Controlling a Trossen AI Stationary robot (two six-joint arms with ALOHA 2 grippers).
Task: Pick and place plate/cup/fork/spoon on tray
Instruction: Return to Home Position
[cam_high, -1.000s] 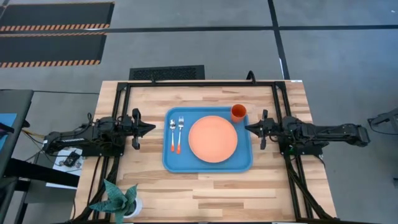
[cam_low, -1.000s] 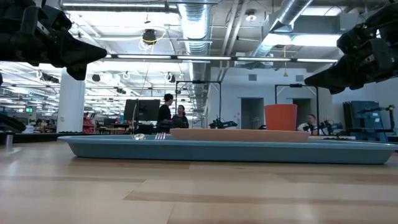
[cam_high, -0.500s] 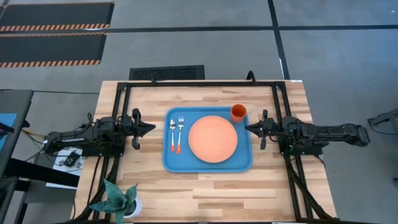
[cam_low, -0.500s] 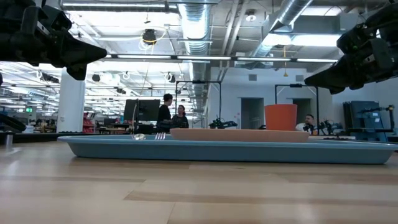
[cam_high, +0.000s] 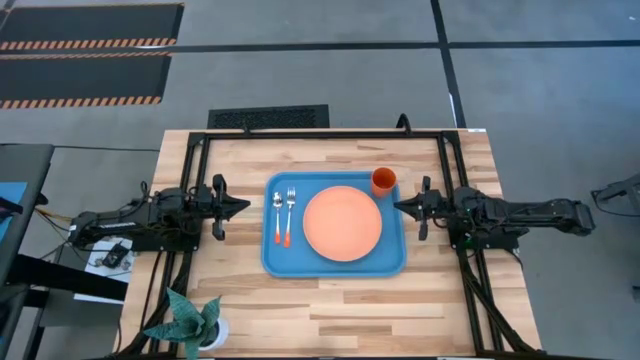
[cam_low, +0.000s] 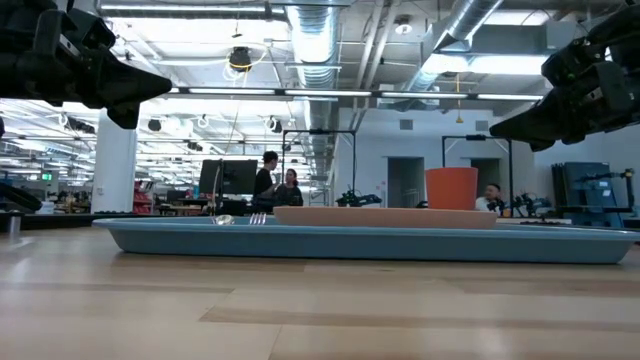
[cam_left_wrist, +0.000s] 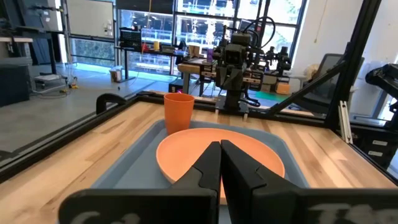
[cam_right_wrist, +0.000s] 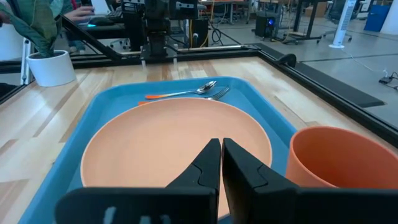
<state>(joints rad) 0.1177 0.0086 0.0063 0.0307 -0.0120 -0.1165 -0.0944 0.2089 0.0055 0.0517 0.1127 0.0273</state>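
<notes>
Tray (cam_high: 334, 262) sits mid-tabletop (cam_high: 330, 310). Plate (cam_high: 343, 223) fills tray centre. Cup (cam_high: 383, 181) upright in tray's far right corner. Spoon (cam_high: 277, 215) and fork (cam_high: 290, 213) side by side along tray's left edge. Left gripper (cam_high: 240, 206) hovers left of tray, fingers pressed together, empty. Right gripper (cam_high: 402, 207) hovers right of tray, fingers pressed together, empty.

Glossy plastic tray (cam_high: 271, 255), wooden table (cam_high: 350, 310)

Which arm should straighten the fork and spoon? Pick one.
Left. Its end effector waits, shut, just off the tray edge nearest the fork and spoon; the plate separates the right end effector.
</notes>
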